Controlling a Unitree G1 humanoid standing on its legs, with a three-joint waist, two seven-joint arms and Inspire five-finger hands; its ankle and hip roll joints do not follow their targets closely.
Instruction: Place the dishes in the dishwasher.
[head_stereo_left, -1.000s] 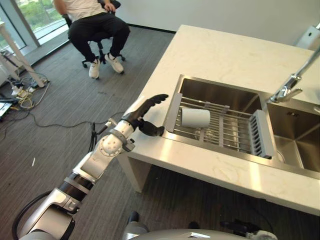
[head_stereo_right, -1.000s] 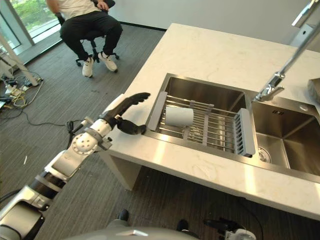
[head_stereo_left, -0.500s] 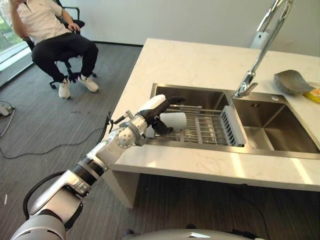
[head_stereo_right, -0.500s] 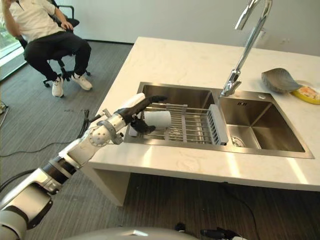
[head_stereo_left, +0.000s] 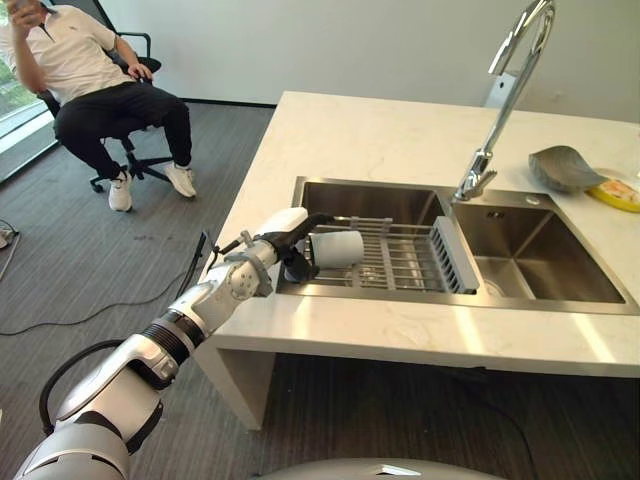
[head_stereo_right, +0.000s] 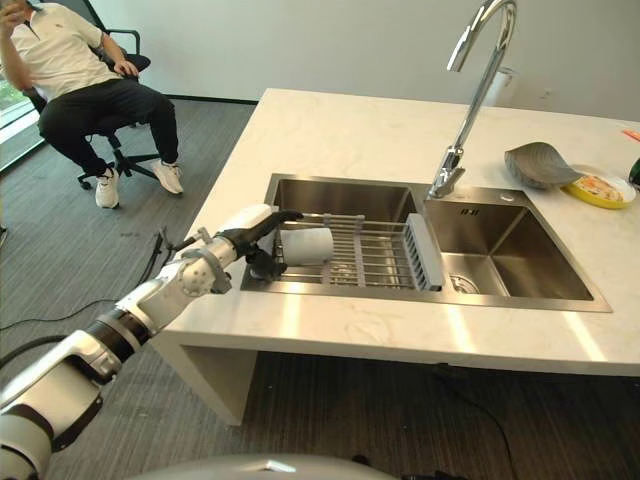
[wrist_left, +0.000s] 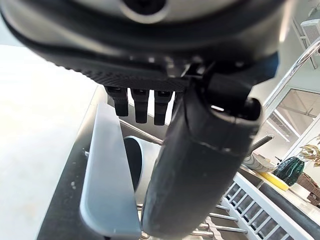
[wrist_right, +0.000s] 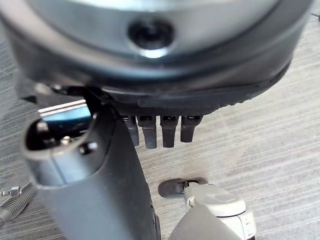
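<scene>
— So where's the cup (head_stereo_left: 338, 248) at this point?

— It lies on its side on the wire rack (head_stereo_left: 400, 258) that spans the left basin of the sink (head_stereo_left: 380, 199), at the rack's left end, near the sink's left edge. Its long axis runs along the rack, from the left end toward the tap (head_stereo_left: 500, 95). In the left wrist view its open mouth faces the hand.

— And the left hand (head_stereo_left: 290, 240)?

— It is right at the sink's left edge, with straight fingers (head_stereo_left: 312, 220) reaching over the top of the cup and the thumb (wrist_left: 200, 165) lower down on the near side. The hand is spread, not clamped on anything. I can't tell whether the fingertips touch the cup yet.

— Which hand is nearer?

— The left, clearly. The right hand (wrist_right: 150, 125) hangs over the grey carpet (wrist_right: 280, 130), fingers relaxed and apart, holding nothing.

— What does the next move turn on?

— I'd judge the cup sits just past the palm, toward the tap, so the hand needs to go a little further along that axis and close across the cup's round body.
</scene>
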